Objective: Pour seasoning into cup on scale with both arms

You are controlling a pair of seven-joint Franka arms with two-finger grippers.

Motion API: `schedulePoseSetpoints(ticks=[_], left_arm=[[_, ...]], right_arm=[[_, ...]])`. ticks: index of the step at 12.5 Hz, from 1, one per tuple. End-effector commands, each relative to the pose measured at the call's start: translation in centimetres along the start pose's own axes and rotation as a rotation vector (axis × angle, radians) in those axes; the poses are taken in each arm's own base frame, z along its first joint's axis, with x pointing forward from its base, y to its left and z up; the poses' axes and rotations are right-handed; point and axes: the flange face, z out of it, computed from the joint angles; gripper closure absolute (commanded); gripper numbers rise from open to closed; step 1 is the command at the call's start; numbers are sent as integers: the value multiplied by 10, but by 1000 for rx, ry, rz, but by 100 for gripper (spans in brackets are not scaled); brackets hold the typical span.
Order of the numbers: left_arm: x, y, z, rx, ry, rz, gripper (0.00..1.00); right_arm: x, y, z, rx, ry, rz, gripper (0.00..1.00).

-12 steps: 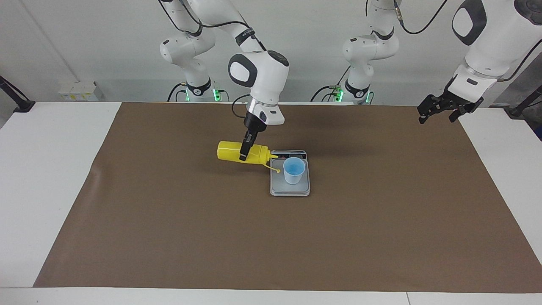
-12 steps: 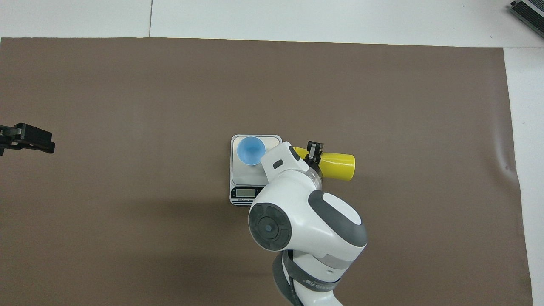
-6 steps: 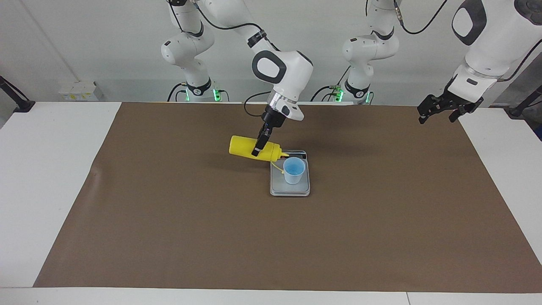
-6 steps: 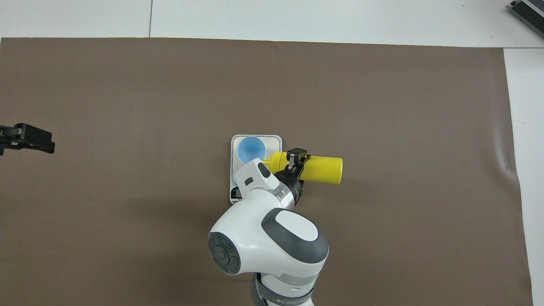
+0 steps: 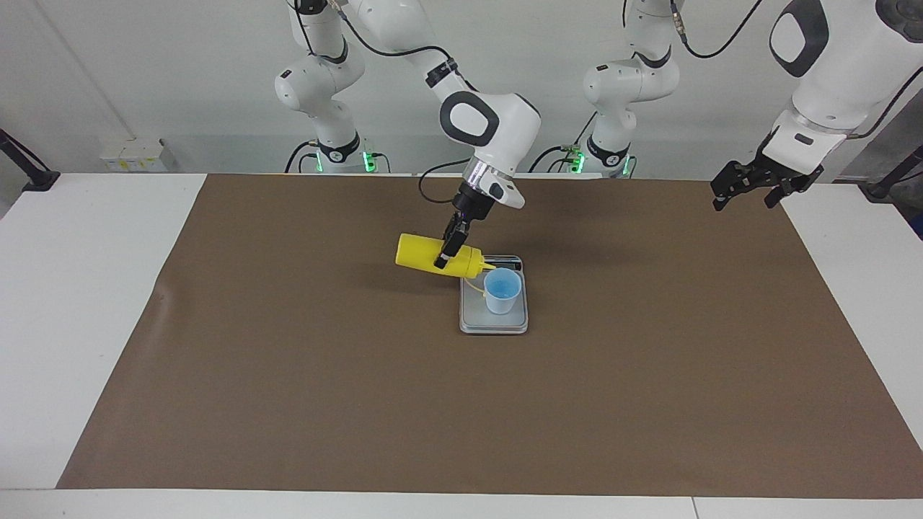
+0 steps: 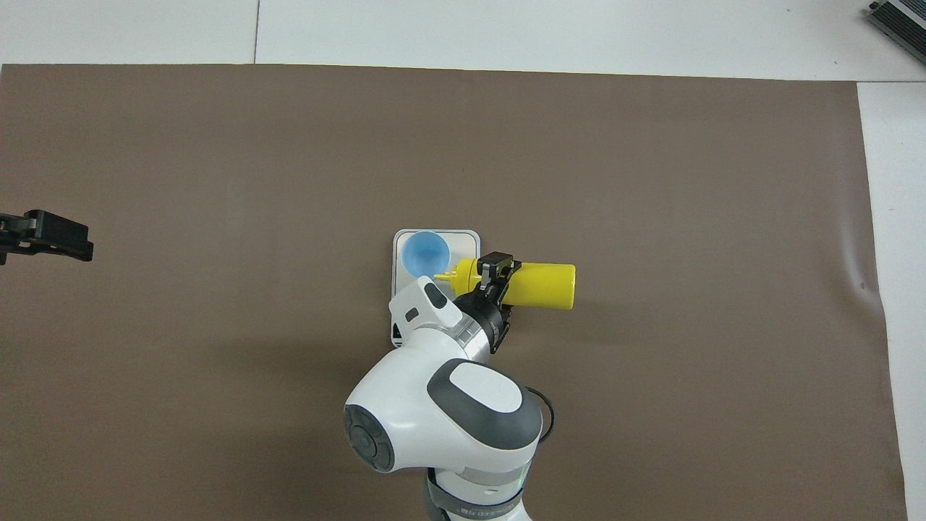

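We are gripping the yellow plastic squeeze bottle (image 5: 438,257) with our right gripper (image 5: 447,254), whose black fingers are clamped across its cylindrical body near the shoulder. The bottle is lying almost on its side in the air, tipped slightly nozzle-down, and its pointed nozzle is reaching the rim of the small light blue plastic cup (image 5: 502,290); whether anything is flowing out, we cannot tell. Its tethered yellow cap (image 5: 470,283) is dangling below the neck. The cup is standing upright on the pale plate of the flat silver-grey kitchen scale (image 5: 494,321), toward the end away from the display, with the bottle coming in from the cup's nine o'clock in the facing view and from its three o'clock in the overhead view. The scale is sitting near the middle of the brown table mat (image 5: 288,375). Our left gripper (image 5: 746,189) is waiting in the air over the mat's edge at the left arm's end of the table, its fingers spread apart and holding nothing.
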Motion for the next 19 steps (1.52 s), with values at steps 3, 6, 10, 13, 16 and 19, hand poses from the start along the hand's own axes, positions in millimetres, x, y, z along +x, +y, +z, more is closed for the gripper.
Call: schedulePoseSetpoints(ticks=[3, 6, 10, 13, 16, 19], left_arm=[[-6, -3, -4, 21, 2, -6, 0], [-6, -3, -3, 21, 0, -6, 0], [-6, -3, -4, 21, 2, -6, 0], [-6, -3, -4, 19, 2, -6, 0], [-6, -3, -4, 21, 2, -6, 0], [-6, -3, -4, 21, 2, -6, 0]], right_arm=[[2, 6, -2, -33, -16, 1, 72], [3, 6, -3, -43, -12, -2, 72], [3, 6, -2, -42, -12, 0, 72], [3, 6, 0, -41, -13, -1, 72], [3, 7, 1, -39, -12, 1, 72], [-7, 22, 9, -22, 13, 34, 72]])
